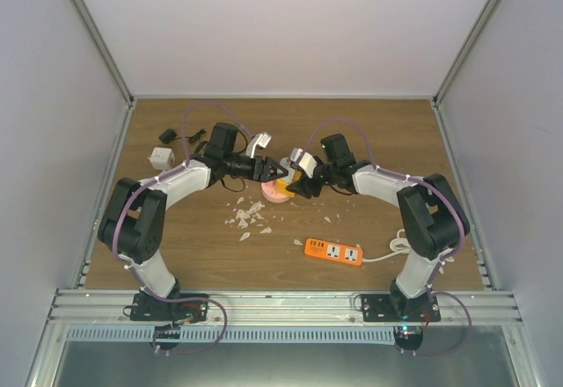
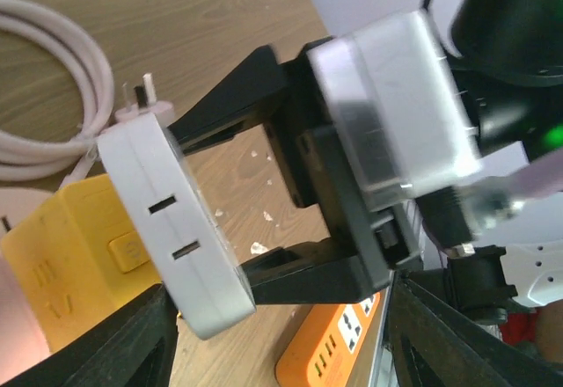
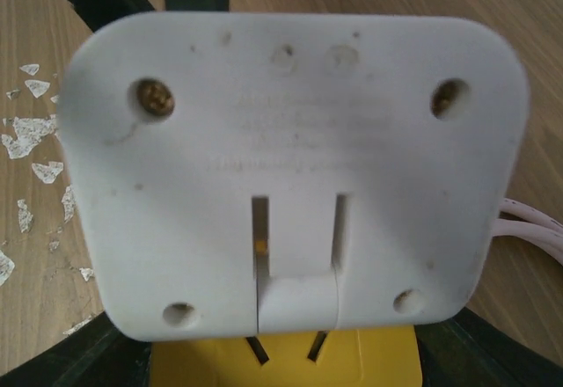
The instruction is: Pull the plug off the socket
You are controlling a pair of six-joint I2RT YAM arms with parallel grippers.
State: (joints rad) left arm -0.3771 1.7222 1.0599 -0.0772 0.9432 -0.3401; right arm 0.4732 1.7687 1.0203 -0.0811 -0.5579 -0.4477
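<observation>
Right gripper (image 1: 296, 179) pinches the white adapter (image 3: 290, 158) by its edges, held up over mid table (image 1: 378, 132). Yellow block (image 2: 70, 259) sits flush against the adapter, not separated. Left gripper (image 1: 271, 171) jaws are spread around the adapter's end; contact unclear from its wrist view. Orange power strip (image 1: 333, 251) lies nearer the right arm.

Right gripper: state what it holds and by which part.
The right gripper holds the white socket block, with its fingers clamped on two opposite edges of the block.
</observation>
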